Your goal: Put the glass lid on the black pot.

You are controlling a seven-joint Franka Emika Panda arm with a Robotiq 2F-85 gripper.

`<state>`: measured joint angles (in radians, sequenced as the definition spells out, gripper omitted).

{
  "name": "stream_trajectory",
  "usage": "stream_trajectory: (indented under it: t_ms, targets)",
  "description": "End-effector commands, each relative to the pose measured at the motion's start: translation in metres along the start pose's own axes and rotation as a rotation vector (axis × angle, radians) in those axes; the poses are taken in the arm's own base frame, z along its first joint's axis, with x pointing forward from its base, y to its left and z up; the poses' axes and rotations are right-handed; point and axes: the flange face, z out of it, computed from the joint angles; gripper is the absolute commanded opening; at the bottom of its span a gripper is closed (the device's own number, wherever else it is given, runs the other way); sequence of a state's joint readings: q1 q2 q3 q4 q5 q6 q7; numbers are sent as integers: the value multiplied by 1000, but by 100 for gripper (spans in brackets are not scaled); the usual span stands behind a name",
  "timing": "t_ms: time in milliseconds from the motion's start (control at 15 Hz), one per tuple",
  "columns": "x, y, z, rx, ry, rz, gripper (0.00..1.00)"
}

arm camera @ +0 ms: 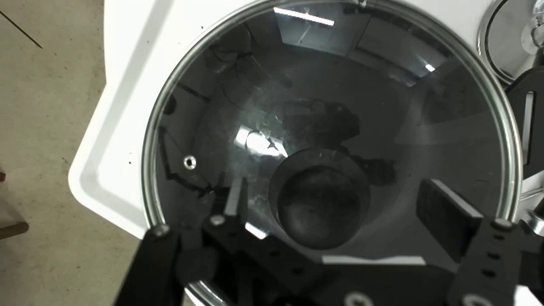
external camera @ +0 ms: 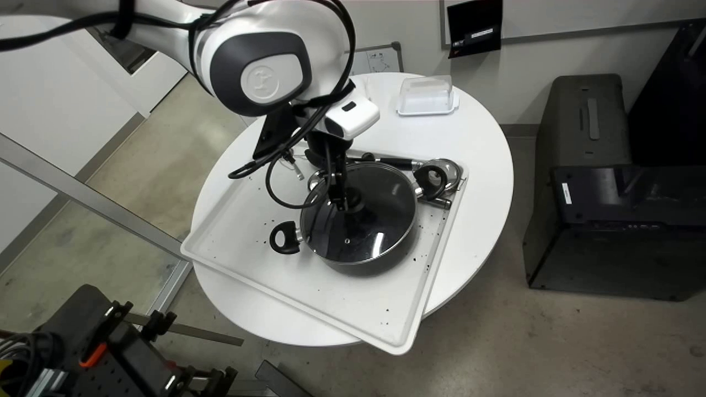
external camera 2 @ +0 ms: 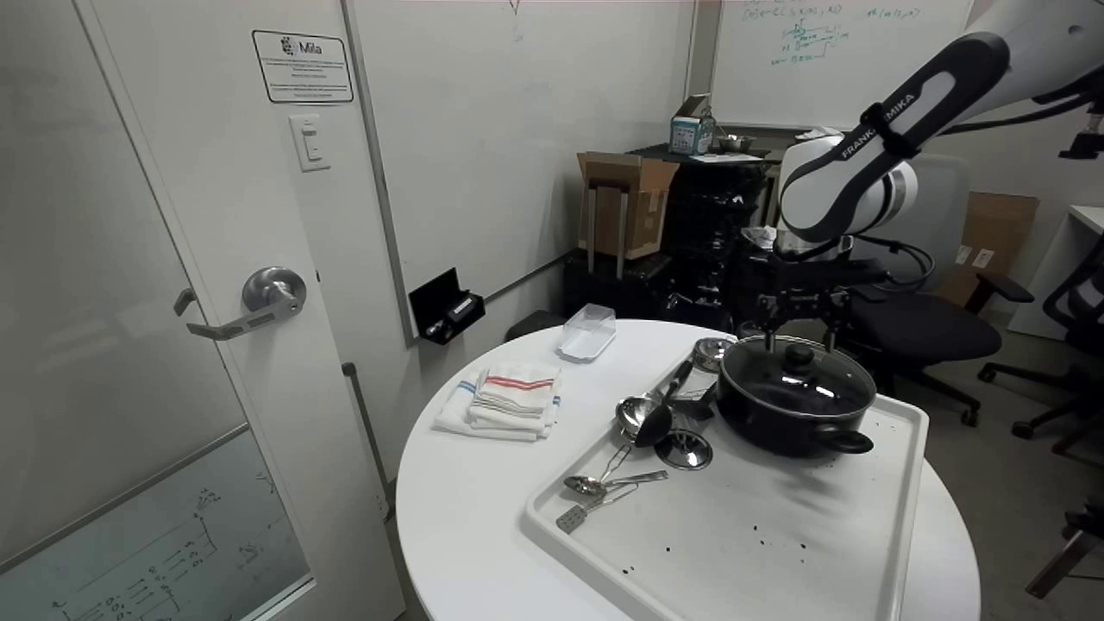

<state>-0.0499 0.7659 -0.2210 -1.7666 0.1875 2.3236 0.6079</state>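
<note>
The glass lid (external camera: 386, 215) sits on the black pot (external camera: 380, 267), its thin rim lined up with the pot's rim. Both also show in an exterior view, the lid (external camera 2: 768, 384) level on the pot (external camera 2: 763, 427). In the wrist view the lid (arm camera: 382, 110) fills most of the picture, and its black knob (arm camera: 321, 208) shows low in the middle. My gripper (arm camera: 340, 199) is open, with one finger on each side of the knob and visible gaps to it. In both exterior views the gripper (external camera: 338, 205) (external camera 2: 800, 341) is just over the lid, pointing down. The pot's inside is dark through the glass.
The pot stands on a white tray (external camera 2: 916, 440) on a round white table (external camera: 485, 149). Several metal and black utensils (external camera 2: 664, 423) lie beside the pot. Folded towels (external camera 2: 509, 397) and a clear plastic box (external camera: 424, 96) are elsewhere on the table.
</note>
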Motion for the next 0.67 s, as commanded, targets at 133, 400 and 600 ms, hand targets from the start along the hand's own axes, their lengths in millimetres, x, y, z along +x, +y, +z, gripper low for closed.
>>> stream_trajectory:
  t_ms: [133,400,600]
  targets:
    - [4,-3,8,-34,-12,2,100]
    - [7,0,12,-42,-14,15,100]
    - [9,3,11,-47,-4,26,100]
